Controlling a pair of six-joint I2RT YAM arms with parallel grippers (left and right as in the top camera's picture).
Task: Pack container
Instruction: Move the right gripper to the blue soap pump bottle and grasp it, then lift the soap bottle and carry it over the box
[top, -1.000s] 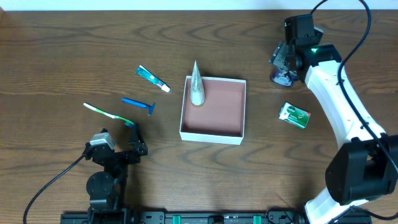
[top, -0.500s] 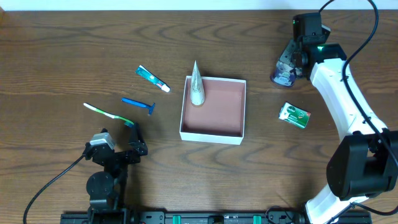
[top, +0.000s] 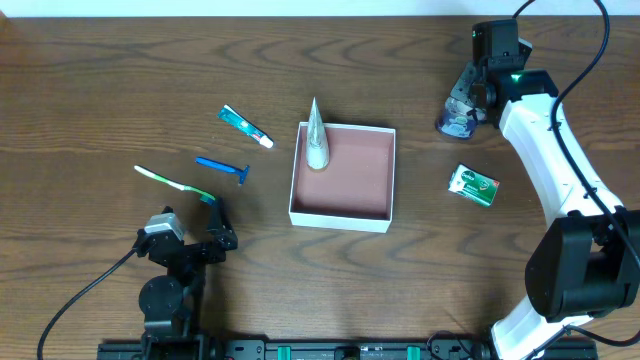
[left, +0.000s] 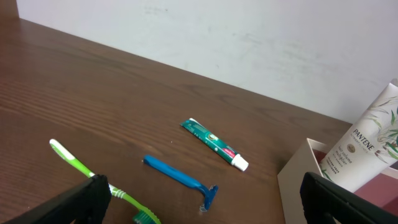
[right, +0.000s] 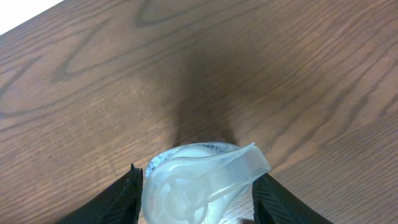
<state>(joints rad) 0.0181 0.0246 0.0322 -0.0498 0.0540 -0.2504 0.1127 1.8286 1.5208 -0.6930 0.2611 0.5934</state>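
A dark wooden table (top: 120, 80) fills the overhead view. The white right arm (top: 545, 150) reaches from the near right corner to the far right part of the table. The container (top: 342, 217), a square, shallow box with white walls and a reddish-brown floor, sits near the middle of the table, well apart from both arms. The left gripper (left: 208, 208) sits low at the near left edge with its fingers spread wide and nothing between them. A white tube (top: 316, 135) stands tilted in the container's far left corner, its narrow end reaching past the wall. To the left of the container lie a green and white toothbrush (top: 175, 183), a blue razor (top: 222, 167) and a small green toothpaste tube (top: 245, 126), all apart from one another. A green packet (top: 472, 185) lies to the right of the container. The right gripper (right: 199, 193) is closed around a small clear bottle (right: 193, 177), one finger against each side.
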